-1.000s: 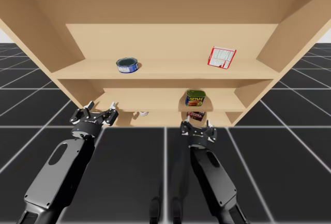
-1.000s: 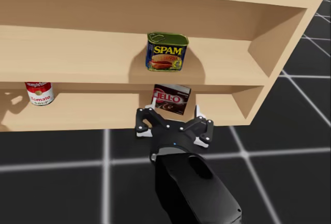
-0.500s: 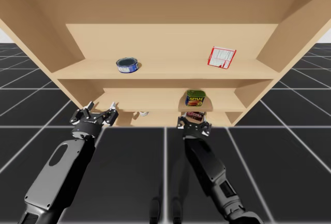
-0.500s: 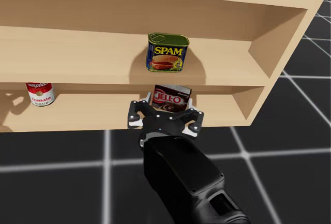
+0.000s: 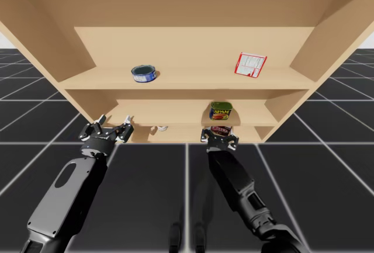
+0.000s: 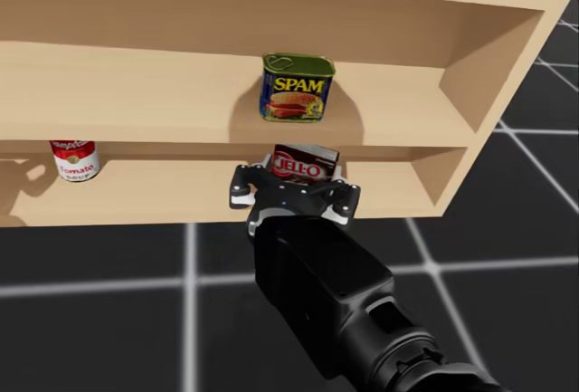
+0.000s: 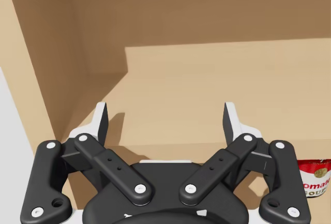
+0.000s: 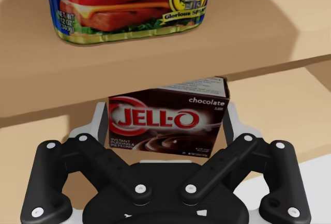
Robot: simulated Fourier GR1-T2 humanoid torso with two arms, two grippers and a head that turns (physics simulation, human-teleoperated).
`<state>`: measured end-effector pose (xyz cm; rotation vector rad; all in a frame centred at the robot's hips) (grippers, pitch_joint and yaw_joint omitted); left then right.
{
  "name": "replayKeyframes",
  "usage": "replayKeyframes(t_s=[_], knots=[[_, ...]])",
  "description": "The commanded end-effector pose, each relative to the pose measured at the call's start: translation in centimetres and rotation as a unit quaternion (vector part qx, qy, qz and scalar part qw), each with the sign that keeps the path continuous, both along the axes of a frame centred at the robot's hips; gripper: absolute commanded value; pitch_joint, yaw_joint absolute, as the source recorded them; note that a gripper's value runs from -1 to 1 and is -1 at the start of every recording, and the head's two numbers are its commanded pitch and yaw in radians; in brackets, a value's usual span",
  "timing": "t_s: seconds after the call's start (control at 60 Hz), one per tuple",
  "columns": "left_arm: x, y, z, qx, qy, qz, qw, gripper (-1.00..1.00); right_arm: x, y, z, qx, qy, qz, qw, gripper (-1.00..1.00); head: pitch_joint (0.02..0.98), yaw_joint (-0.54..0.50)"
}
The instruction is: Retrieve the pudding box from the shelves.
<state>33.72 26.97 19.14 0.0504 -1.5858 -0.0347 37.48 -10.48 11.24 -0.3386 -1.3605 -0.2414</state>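
High view: my right gripper (image 5: 219, 139) is at the brown pudding box (image 5: 220, 129) on the lowest shelf (image 5: 184, 131). My left gripper (image 5: 111, 125) hovers well apart. Left wrist view: its fingers are spread. Right wrist view: the box stands upright between parted fingers, not clamped.

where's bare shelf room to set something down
Top shelf is bare between the blue round can and the red-and-white box. Middle shelf is bare left of the green-topped can. Crowded around the pudding box, at my right hand.

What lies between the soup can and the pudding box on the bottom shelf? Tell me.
Bare shelf from soup can to my right gripper at the pudding box, in the head view.
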Motion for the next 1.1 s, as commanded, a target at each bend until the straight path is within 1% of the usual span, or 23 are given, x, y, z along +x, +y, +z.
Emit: replayKeyframes(t_s=[0.017,0.05,0.067,0.083,0.1,0.117,0.133,0.15,0.317,0.367,0.433,0.55,0.567,0.617,0.7,0.733,0.75,0.817,0.833,0.933,1.017,1.083,1.1], knots=[[-0.2,0.0,-0.7,-0.001,0.011,0.001,0.9999,-1.0,0.3,-0.2,0.1,0.016,0.018,0.012,0.9996,-1.0,0.752,-0.22],[-0.2,0.0,-0.7,-0.001,0.011,0.001,0.9999,-1.0,0.2,-0.3,0.1,0.024,0.015,0.021,0.9994,-1.0,0.752,-0.23],[-0.2,0.1,-0.7,-0.001,0.011,0.001,0.9999,-1.0,0.2,-0.4,0.2,0.034,0.01,0.034,0.9988,-1.0,0.752,-0.22],[-0.2,0.0,-0.7,-0.001,0.011,0.001,0.9999,-1.0,0.1,-0.4,0.2,0.04,0.014,0.037,0.9984,-1.0,0.752,-0.22],[-0.2,0.0,-0.7,-0.001,0.011,0.001,0.9999,-1.0,-0.1,-0.4,0.3,0.047,0.014,0.045,0.9978,-0.45,0.752,-0.23],[-0.2,0.0,-0.7,-0.001,0.011,0.001,0.9999,-1.0,-0.1,-0.5,0.2,0.045,0.01,0.044,0.998,0.61,0.752,-0.23],[-0.2,0.0,-0.7,-0.001,0.011,0.001,0.9999,-1.0,-0.1,-0.5,0.2,0.044,0.006,0.046,0.998,0.85,0.751,-0.22],[-0.2,0.1,-0.7,-0.001,0.011,0.001,0.9999,-1.0,-0.1,-0.5,0.2,0.046,0.008,0.046,0.9978,1.0,0.751,-0.22],[-0.2,0.1,-0.7,-0.002,0.011,0.001,0.9999,-1.0,-0.4,-0.9,0.3,0.044,0.002,0.043,0.9981,1.0,0.752,-0.23],[-0.2,0.1,-0.7,-0.002,0.01,0.001,0.9999,-1.0,-0.8,-1.1,0.6,0.047,-0.001,0.045,0.9979,1.0,0.752,-0.23],[-0.2,0.1,-0.7,-0.002,0.01,0.001,0.9999,-1.0,-1.3,-1.1,0.8,0.044,-0.006,0.046,0.9979,1.0,0.752,-0.23],[-0.2,0.1,-0.7,-0.002,0.01,0.002,0.9999,-1.0,-2.8,-1.6,1.3,0.038,-0.018,0.053,0.9977,1.0,0.751,-0.22],[-0.2,0.1,-0.7,-0.002,0.01,0.002,0.9999,-1.0,-3.4,-1.7,1.5,0.035,-0.021,0.055,0.9976,1.0,0.752,-0.22],[-0.2,0.1,-0.7,-0.002,0.01,0.002,0.9999,-1.0,-4.0,-1.9,1.6,0.029,-0.025,0.057,0.9976,1.0,0.752,-0.23],[-0.2,0.1,-0.7,-0.002,0.011,0.002,0.9999,-1.0,-5.7,-2.4,1.9,0.02,-0.032,0.066,0.9971,1.0,0.753,-0.23],[-0.2,0.0,-0.7,-0.001,0.011,0.002,0.9999,-1.0,-6.2,-2.5,1.9,0.019,-0.033,0.067,0.997,1.0,0.752,-0.23],[-0.2,0.0,-0.7,-0.001,0.011,0.002,0.9999,-1.0,-6.8,-2.7,2.0,0.017,-0.035,0.071,0.9967,1.0,0.752,-0.23],[-0.2,0.0,-0.7,-0.001,0.011,0.003,0.9999,-1.0,-7.6,-2.8,2.0,0.014,-0.038,0.076,0.9963,1.0,0.753,-0.23],[-0.2,0.0,-0.8,-0.001,0.011,0.003,0.9999,-1.0,-8.1,-3.0,2.1,0.009,-0.042,0.078,0.996,1.0,0.754,-0.23],[-0.2,0.0,-0.8,0.0,0.011,0.003,0.9999,-1.0,-9.5,-3.3,2.3,-0.01,-0.062,0.083,0.9945,1.0,0.753,-0.23],[-0.2,0.0,-0.8,-0.001,0.011,0.003,0.9999,-1.0,-10.8,-3.7,2.4,-0.018,-0.068,0.094,0.9931,1.0,0.752,-0.23],[-0.2,0.1,-0.8,-0.001,0.011,0.003,0.9999,-1.0,-11.9,-4.3,2.6,-0.033,-0.084,0.101,0.9909,1.0,0.751,-0.23],[-0.2,0.1,-0.8,-0.001,0.01,0.003,0.9999,-1.0,-12.1,-4.4,2.6,-0.034,-0.087,0.101,0.9905,1.0,0.749,-0.23]])
